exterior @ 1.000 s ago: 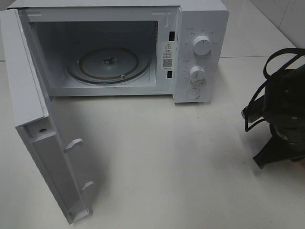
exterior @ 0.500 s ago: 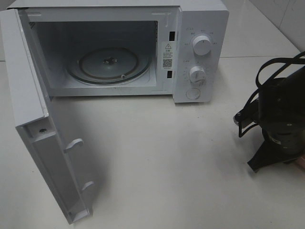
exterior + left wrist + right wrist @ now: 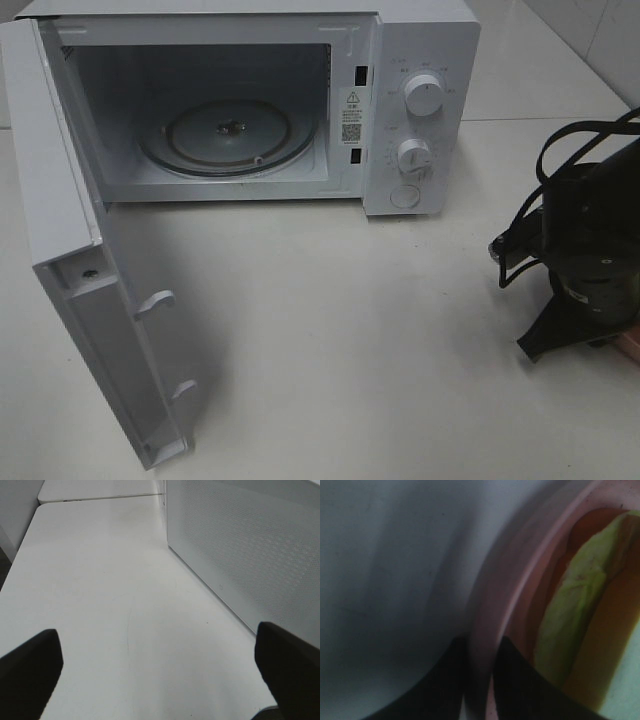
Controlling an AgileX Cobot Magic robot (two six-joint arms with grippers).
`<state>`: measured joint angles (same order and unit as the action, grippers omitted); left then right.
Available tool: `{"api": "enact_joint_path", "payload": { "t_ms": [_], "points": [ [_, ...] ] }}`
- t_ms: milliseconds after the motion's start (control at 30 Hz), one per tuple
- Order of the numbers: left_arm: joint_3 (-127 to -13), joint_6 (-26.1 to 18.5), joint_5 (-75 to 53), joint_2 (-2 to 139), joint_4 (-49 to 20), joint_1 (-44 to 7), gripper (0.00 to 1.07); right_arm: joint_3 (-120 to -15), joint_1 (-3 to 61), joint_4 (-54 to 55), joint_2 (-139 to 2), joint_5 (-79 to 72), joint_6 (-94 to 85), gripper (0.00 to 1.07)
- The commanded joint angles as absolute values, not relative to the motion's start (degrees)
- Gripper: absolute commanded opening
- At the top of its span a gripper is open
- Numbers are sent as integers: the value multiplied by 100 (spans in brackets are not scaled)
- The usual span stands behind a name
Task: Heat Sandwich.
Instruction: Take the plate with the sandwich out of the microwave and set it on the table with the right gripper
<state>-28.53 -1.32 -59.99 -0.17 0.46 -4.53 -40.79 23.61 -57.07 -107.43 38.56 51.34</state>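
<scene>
Glossy white microwave (image 3: 420, 110), glass turntable (image 3: 228, 135)

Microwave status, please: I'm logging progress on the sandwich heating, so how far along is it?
Done: the microwave door is swung open, and the glass turntable sits bare. In hand: the right gripper has its jaws straddling the pink plate's rim, with the sandwich on the plate. Left: carry the plate inside, shut the door, set the dials.

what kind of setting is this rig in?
Probably a lab mock-up of a kitchen counter: a white microwave with its door swung open on a bare white table, and a sandwich on a pink plate.
</scene>
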Motion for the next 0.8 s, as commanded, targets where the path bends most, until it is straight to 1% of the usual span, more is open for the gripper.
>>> {"api": "enact_joint_path", "payload": {
  "t_ms": [33,67,100,167,267,333,367,433,467,533,567,600,633,700,733,800],
  "points": [
    [-2825,-115,-5936,-143,63,-441,102,-4091,2343,-5604,-10743,3885,5111,34],
    [-2825,-115,-5936,-143,63,-441,102,-4091,2343,-5558,-10737,3885,5094,36],
    [-2825,-115,-5936,-143,63,-441,102,-4091,2343,-5443,-10668,3873,5013,41],
    [-2825,-115,-5936,-143,63,-441,102,-4091,2343,-5380,-10594,3850,4962,43],
    [-2825,-115,-5936,-143,63,-441,102,-4091,2343,-5042,-10193,3678,4566,51],
    [-2825,-115,-5936,-143,63,-441,102,-4091,2343,-4973,-10090,3667,4486,52],
    [-2825,-115,-5936,-143,63,-441,102,-4091,2343,-4876,-9975,3667,4383,54],
    [-2825,-115,-5936,-143,63,-441,102,-4091,2343,-4566,-9649,3667,4045,61],
    [-2825,-115,-5936,-143,63,-441,102,-4091,2343,-4566,-9649,3667,4045,61],
    [-2825,-115,-5936,-143,63,-441,102,-4091,2343,-4349,-9431,3667,3850,69],
    [-2825,-115,-5936,-143,63,-441,102,-4091,2343,-4097,-9242,3673,3638,76],
    [-2825,-115,-5936,-143,63,-441,102,-4091,2343,-3942,-9139,3678,3529,79],
    [-2825,-115,-5936,-143,63,-441,102,-4091,2343,-3942,-9139,3678,3529,79],
    [-2825,-115,-5936,-143,63,-441,102,-4091,2343,-3615,-8967,3718,3272,83],
    [-2825,-115,-5936,-143,63,-441,102,-4091,2343,-3329,-8772,3822,2974,83],
    [-2825,-115,-5936,-143,63,-441,102,-4091,2343,-3174,-8669,3867,2802,83]
  ]
}}
